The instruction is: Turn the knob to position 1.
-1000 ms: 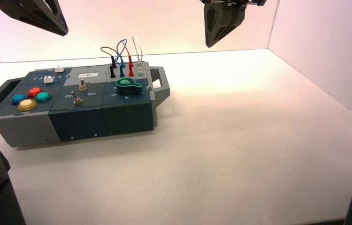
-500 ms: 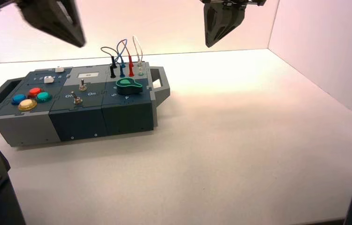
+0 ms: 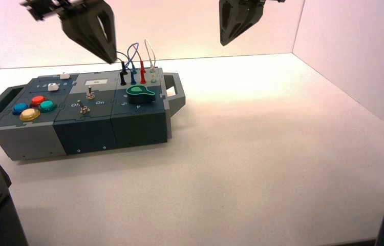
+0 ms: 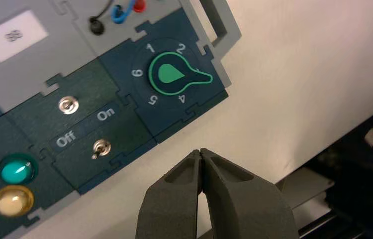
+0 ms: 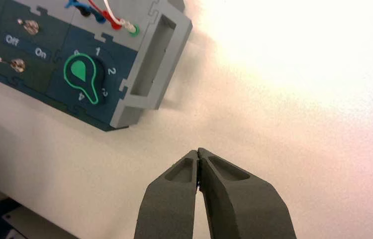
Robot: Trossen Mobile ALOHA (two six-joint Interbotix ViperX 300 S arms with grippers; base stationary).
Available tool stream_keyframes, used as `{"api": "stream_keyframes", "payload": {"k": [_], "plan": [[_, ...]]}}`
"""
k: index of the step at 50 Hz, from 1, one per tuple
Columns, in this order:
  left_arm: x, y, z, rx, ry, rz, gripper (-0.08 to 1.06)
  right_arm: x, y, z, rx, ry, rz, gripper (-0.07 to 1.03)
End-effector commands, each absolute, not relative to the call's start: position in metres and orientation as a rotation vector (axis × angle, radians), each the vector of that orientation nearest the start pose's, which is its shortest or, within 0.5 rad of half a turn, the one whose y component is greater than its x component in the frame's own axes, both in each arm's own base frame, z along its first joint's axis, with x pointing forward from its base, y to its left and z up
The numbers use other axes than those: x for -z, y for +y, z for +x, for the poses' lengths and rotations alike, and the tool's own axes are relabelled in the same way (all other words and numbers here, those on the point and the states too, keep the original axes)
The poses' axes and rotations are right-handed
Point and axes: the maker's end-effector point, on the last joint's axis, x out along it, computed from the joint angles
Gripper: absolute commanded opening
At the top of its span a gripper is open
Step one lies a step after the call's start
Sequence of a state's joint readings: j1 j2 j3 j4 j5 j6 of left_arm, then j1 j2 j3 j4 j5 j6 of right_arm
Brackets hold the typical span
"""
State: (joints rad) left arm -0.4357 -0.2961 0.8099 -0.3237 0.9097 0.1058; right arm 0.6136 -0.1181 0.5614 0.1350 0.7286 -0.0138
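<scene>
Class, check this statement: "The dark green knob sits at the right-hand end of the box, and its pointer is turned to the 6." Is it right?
Not quite: the pointer is wrong. The left wrist view shows the dark green knob pointing away from the 6, to the spot between 2 and 4. The knob does sit at the box's right-hand end.

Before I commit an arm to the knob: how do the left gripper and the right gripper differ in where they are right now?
The left gripper is up high by the box's near edge, in front of the knob; the right gripper is to the right of the box, over the table.
The left gripper is closer to the dark green dial knob than the right gripper.
Both have their fingers shut, and neither touches the knob.
</scene>
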Motion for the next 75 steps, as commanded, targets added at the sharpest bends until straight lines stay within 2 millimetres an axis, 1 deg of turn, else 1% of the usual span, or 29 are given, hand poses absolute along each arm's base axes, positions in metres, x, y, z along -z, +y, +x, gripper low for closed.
{"api": "stream_keyframes", "payload": {"k": [1,11,17,26,36,41,48,59,67,75], "plan": [[-0.114,-0.165,0.225,0.541,1.455,0.089,-0.03,-0.166,0.230,0.298,-0.581,1.103,-0.203,-0.02],[-0.099,-0.187,0.228,0.584,1.518,0.149,-0.03,-0.173,0.233,0.301,-0.585,1.090,-0.196,-0.02],[-0.089,-0.195,0.237,0.584,1.543,0.159,-0.03,-0.174,0.233,0.301,-0.584,1.092,-0.196,-0.02],[-0.079,-0.201,0.246,0.574,1.569,0.163,-0.03,-0.174,0.233,0.302,-0.584,1.090,-0.196,-0.02],[-0.055,-0.202,0.250,0.556,1.633,0.179,-0.03,-0.178,0.232,0.303,-0.584,1.076,-0.192,-0.02],[-0.048,-0.202,0.252,0.548,1.647,0.179,-0.03,-0.181,0.232,0.303,-0.585,1.070,-0.190,-0.02],[-0.047,-0.203,0.258,0.543,1.635,0.172,-0.03,-0.184,0.230,0.301,-0.587,1.064,-0.190,-0.02],[-0.047,-0.200,0.275,0.526,1.619,0.158,-0.03,-0.190,0.228,0.296,-0.591,1.052,-0.188,-0.02],[-0.048,-0.196,0.285,0.513,1.614,0.150,-0.03,-0.186,0.226,0.293,-0.590,1.062,-0.192,-0.02],[-0.051,-0.196,0.292,0.515,1.610,0.148,-0.03,-0.184,0.225,0.291,-0.589,1.070,-0.193,-0.02]]}}
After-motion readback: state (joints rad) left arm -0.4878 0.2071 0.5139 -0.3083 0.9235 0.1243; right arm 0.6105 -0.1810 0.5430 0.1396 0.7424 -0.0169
